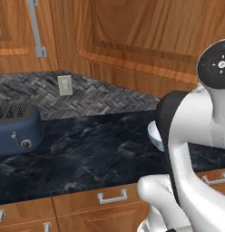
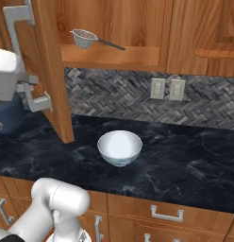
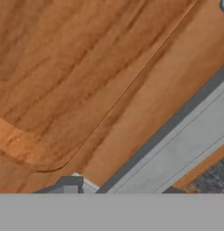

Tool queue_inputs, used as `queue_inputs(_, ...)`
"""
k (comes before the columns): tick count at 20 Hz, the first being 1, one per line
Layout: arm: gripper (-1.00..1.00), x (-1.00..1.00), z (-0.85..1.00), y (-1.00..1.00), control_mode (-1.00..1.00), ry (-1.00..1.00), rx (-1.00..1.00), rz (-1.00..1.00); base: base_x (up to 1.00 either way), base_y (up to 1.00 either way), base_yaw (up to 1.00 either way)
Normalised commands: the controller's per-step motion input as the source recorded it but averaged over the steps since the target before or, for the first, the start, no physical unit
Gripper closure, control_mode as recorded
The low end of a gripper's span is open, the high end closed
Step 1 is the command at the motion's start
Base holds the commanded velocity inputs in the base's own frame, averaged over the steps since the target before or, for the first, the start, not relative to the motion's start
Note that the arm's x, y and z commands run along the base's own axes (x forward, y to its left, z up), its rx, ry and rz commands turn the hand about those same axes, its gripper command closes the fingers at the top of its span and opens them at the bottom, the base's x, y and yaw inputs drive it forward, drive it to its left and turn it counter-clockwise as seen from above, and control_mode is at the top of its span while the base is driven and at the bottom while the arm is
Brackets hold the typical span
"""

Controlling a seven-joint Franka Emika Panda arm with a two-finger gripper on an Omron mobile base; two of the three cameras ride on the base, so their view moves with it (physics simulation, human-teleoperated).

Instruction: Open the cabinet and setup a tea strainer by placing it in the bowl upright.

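The cabinet's left door (image 2: 48, 71) stands swung out over the counter, and the wood shelf (image 2: 114, 56) behind it is exposed. On that shelf lies the tea strainer (image 2: 85, 38), mesh cup to the left, dark handle pointing right. The bowl (image 2: 120, 146) sits upright and empty on the black counter below; its rim (image 1: 154, 135) peeks out behind my arm. My gripper (image 2: 25, 87) is at the door's grey bar handle (image 2: 19, 19). In the hand view the fingertips (image 3: 68, 183) straddle that bar (image 3: 177, 140), close against it on both sides.
A blue toaster (image 1: 17, 129) stands on the counter at the left. Wall outlets (image 2: 167, 89) sit on the herringbone backsplash. Low drawers with short handles (image 2: 166, 215) run under the counter edge. A closed cabinet door (image 2: 204, 33) is to the right of the shelf.
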Motion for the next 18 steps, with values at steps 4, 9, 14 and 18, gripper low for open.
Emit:
queue_inputs(4, 1.0, -0.9, -0.04, 0.79, -1.0, 0.0, -0.27, -0.19, 0.0, 0.0, 0.0)
queue_inputs(9, 1.0, -0.45, 0.0, 0.59, -1.0, 0.0, -0.21, -0.11, 0.0, 0.0, 0.0)
queue_inputs(14, -1.0, -0.1, 0.0, 0.2, -1.0, 0.0, -0.03, -0.02, 0.0, 0.0, 0.0)
queue_inputs(18, -1.0, 0.0, 0.0, 0.0, -1.0, 0.0, 0.0, 0.0, 0.0, 0.0, 0.0)
